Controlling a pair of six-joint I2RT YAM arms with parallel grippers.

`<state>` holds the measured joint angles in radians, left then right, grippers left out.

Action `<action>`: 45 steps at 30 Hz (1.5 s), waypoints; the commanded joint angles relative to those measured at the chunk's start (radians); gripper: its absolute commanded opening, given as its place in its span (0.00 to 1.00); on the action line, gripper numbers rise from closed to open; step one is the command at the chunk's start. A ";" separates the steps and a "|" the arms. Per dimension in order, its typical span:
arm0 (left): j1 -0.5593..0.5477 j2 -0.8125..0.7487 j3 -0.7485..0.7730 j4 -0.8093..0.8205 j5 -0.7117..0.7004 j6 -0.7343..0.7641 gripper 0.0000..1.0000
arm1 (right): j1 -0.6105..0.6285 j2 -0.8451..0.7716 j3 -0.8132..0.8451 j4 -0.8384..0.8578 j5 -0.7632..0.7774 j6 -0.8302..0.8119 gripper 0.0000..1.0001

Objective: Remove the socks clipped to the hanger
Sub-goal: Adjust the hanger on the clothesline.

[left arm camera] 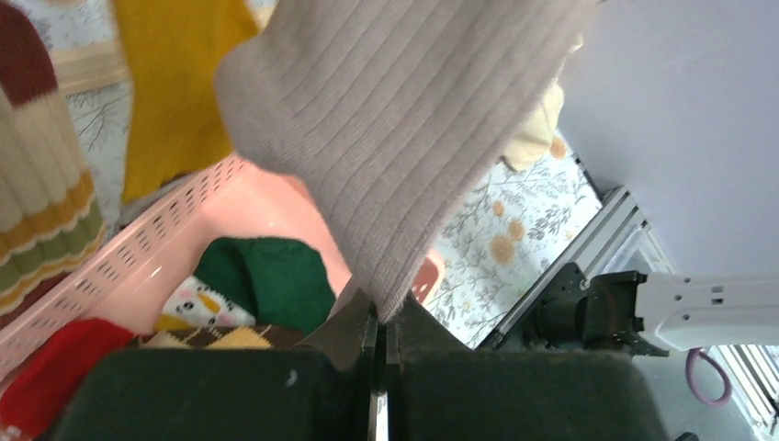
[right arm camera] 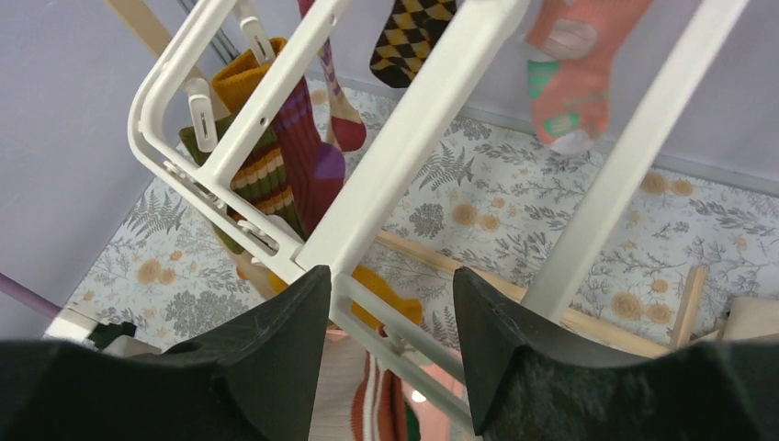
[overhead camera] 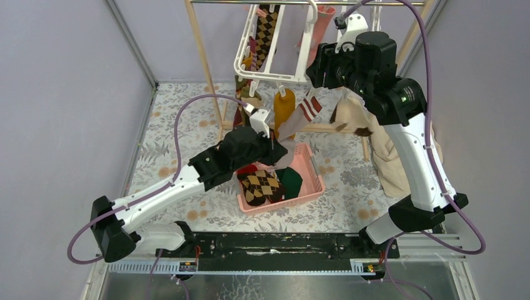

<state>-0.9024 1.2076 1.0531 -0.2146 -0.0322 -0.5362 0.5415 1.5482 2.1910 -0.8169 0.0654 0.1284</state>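
The white hanger [overhead camera: 270, 45] hangs tilted from the metal rod, with several socks clipped to it. A grey sock with a red-and-white striped cuff [overhead camera: 302, 116] hangs from its near edge. My left gripper [overhead camera: 275, 141] is shut on this sock's toe end [left arm camera: 395, 119], above the pink basket. My right gripper [overhead camera: 317, 67] is open, and the hanger's near rail [right arm camera: 404, 138] passes between its fingers [right arm camera: 276, 340]. A mustard sock [overhead camera: 283, 106], a maroon-purple sock [right arm camera: 308, 147], an argyle sock [right arm camera: 409, 37] and a pink sock [right arm camera: 574, 78] stay clipped.
The pink basket [overhead camera: 312, 181] below holds an argyle sock [overhead camera: 262, 186], a green sock [overhead camera: 291, 180] and a red one [left arm camera: 55, 367]. A wooden frame [overhead camera: 201, 62] carries the hanger. A large beige cloth [overhead camera: 387, 153] drapes at the right. Grey walls stand on both sides.
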 commanded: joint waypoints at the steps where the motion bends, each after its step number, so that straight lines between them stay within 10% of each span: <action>1: -0.003 0.039 0.106 0.121 0.028 0.012 0.00 | -0.065 -0.045 -0.049 0.072 -0.111 0.011 0.59; 23: -0.001 0.146 0.319 0.001 0.005 0.110 0.00 | -0.115 -0.301 -0.372 0.268 -0.400 0.109 0.62; 45: 0.002 0.054 0.388 -0.113 -0.010 0.140 0.00 | -0.114 -0.304 -0.437 0.295 -0.297 0.112 0.59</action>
<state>-0.9024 1.3006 1.3956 -0.3122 -0.0231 -0.4225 0.4297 1.2457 1.7451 -0.5709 -0.2504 0.2359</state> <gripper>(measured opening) 0.015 0.596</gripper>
